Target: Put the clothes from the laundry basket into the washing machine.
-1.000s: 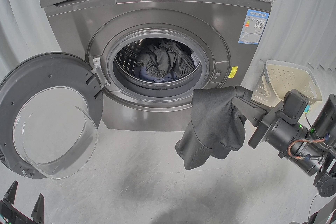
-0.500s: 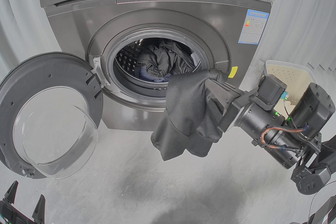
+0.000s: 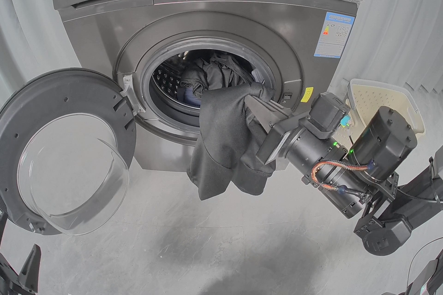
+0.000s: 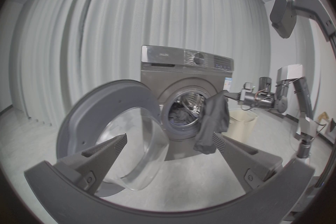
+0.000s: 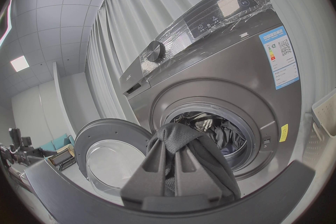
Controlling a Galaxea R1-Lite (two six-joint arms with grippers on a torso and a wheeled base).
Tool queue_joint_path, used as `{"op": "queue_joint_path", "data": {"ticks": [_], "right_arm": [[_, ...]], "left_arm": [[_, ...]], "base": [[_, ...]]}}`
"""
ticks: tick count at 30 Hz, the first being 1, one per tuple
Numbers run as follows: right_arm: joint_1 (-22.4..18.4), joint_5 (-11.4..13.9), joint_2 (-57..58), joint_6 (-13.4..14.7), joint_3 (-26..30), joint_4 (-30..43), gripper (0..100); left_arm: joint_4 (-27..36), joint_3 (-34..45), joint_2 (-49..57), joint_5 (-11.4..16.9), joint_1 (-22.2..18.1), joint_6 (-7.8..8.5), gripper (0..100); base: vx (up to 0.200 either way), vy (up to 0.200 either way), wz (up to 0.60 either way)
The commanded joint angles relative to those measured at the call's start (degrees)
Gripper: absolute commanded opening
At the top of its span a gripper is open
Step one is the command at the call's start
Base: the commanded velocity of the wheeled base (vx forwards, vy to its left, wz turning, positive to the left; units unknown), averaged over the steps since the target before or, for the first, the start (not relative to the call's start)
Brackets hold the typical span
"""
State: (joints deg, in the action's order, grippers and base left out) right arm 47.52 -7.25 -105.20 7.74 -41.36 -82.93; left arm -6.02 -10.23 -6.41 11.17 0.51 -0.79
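The right pincer, clamped on a dark garment, holds it at the washing machine mouth for loading (left pincer spread, empty).

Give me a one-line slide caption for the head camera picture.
Right claw holds a dark garment at the mouth of the open washing machine, clothes already inside.

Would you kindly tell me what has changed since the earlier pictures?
The right pincer, shut on the dark garment, carried it left from near the laundry basket to the washing machine's opening; its lower part hangs outside. The left pincer shifted slightly. The door stays open; the clothes inside and the basket are unchanged.
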Motion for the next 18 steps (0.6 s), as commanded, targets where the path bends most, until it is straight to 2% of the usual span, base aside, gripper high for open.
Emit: {"op": "queue_joint_path", "data": {"ticks": [1, 5, 10, 11, 14, 18], "right_arm": [[0.56, -0.22, -2.46, -0.01, -3.37, -0.65, 0], [0.56, -0.22, -2.55, -0.01, -5.31, -0.65, 0], [0.65, -0.22, -3.34, -0.01, -7.24, -0.65, 0], [0.65, -0.22, -3.34, -0.01, -7.24, -0.65, 0], [0.65, -0.22, -3.87, -0.01, -7.24, -0.65, 0], [0.65, -0.31, -4.39, -0.01, -7.33, -0.74, 0]], "left_arm": [[-4.00, -1.55, -20.13, 10.54, 1.60, -0.17, 100], [-11.38, -1.11, -30.59, 13.79, 3.44, 1.41, 100], [-17.01, -1.29, -41.49, 13.97, 8.28, 1.76, 100], [-17.01, -1.29, -41.49, 13.97, 8.28, 1.76, 100], [-23.42, -1.81, -50.37, 13.88, 12.41, 1.58, 100], [-30.63, -2.87, -58.63, 13.79, 14.96, 1.58, 100]], "base": [[0.000, 0.000, 0.00], [0.000, 0.000, 0.00], [0.000, 0.000, 0.00], [0.000, 0.000, 0.00], [0.000, 0.000, 0.00], [0.000, 0.000, 0.00]]}}
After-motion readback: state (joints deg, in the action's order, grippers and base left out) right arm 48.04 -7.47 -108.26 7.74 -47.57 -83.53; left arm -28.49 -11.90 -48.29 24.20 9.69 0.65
